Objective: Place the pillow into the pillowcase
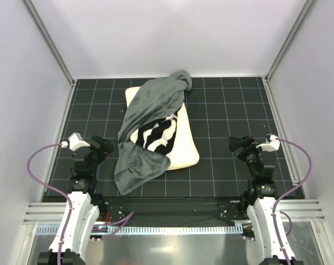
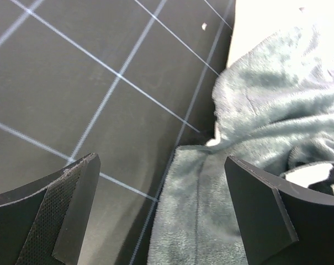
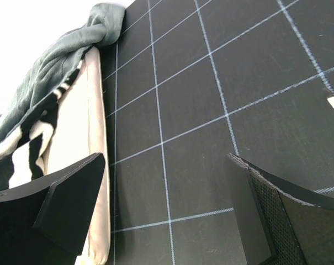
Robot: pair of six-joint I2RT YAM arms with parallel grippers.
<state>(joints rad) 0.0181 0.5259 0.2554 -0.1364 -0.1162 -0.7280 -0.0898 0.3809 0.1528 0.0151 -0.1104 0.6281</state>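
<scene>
The floppy grey-plush, zebra-lined pillowcase point(image 1: 147, 118) lies crumpled across the plain cream rectangular pillow point(image 1: 186, 148), nothing inserted yet, as the left gripper point(image 1: 102, 147) and right gripper point(image 1: 240, 145) flank the pillow, jaws wide apart, empty.

I am in a lab: white walls point(image 1: 172, 33), metal bars point(image 1: 47, 38), and a black table point(image 1: 227, 110) with grid lines.

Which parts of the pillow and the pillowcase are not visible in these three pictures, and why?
Top view: the pillowcase covers the left part of the pillow; its opening is lost in folds.
Left wrist: glare washes out the pillow at upper right.
Right wrist: a finger hides part of the pillow's near end.
</scene>
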